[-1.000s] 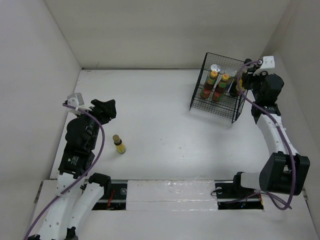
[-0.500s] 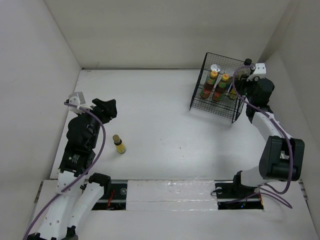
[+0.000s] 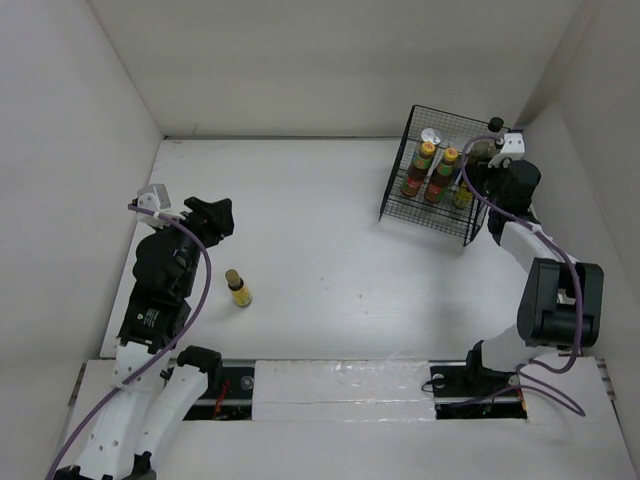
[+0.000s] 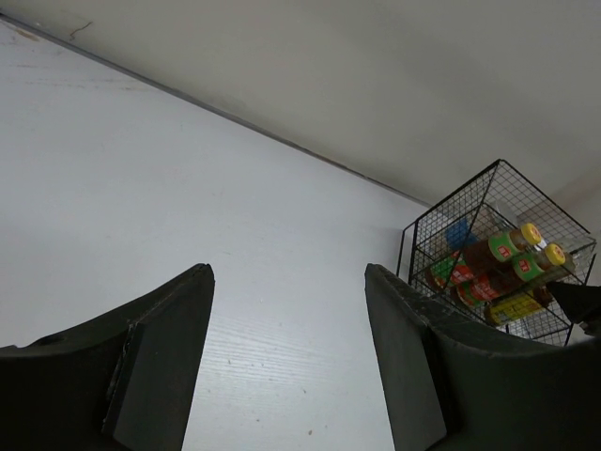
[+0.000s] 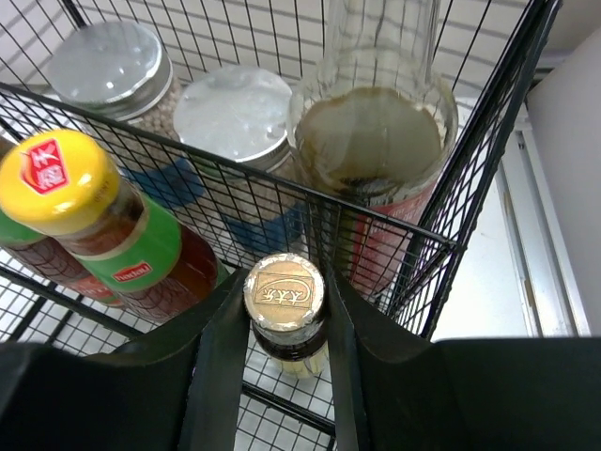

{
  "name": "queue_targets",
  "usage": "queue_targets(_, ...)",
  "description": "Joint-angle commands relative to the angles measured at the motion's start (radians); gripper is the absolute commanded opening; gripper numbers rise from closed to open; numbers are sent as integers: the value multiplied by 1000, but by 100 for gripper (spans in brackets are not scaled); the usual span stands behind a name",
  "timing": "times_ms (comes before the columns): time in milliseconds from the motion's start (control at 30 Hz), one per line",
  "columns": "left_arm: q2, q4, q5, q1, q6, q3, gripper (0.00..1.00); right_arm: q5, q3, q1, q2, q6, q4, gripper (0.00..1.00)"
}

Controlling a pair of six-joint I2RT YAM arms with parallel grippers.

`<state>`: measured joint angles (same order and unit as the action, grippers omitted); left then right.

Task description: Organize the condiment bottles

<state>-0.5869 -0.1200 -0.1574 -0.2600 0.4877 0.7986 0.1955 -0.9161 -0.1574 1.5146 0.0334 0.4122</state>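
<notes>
My right gripper (image 5: 284,319) is shut on a tiny yellow bottle (image 5: 284,293) with a gold foil cap, held upright inside the black wire basket (image 5: 394,235) at its near right corner. Around it stand a yellow-capped red sauce bottle (image 5: 58,180), two silver-lidded shakers (image 5: 111,64) (image 5: 233,111) and a dark-liquid bottle (image 5: 376,141). In the top view the basket (image 3: 395,195) is at the back right, with the right gripper (image 3: 470,188) at its right side. A second tiny yellow bottle (image 3: 238,289) stands on the table near my left gripper (image 3: 215,218), which is open and empty.
The basket (image 4: 413,240) with the red sauce bottles (image 4: 488,258) shows far off in the left wrist view. White walls close the table on the left, back and right; the right wall is close behind the basket.
My right wrist has moved left and down toward the basket's right side, bringing the tiny yellow bottle lower into it. The left arm has not moved.
</notes>
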Motion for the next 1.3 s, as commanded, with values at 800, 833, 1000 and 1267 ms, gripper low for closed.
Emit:
queue_targets(800, 9, 43, -19, 5, -12, 19, 61, 244, -114, 419, -202, 95, -4, 3)
queue_targets(833, 9, 43, -19, 5, -12, 19, 61, 307, -130, 470, -165, 95, 16, 3)
queue_targets(1000, 29, 43, -65, 5, -12, 19, 61, 570, -187, 804, 28, 108, 109, 53)
queue_targets(1267, 55, 31, -83, 5, -12, 28, 61, 625, -358, 1053, 323, 186, 111, 90)
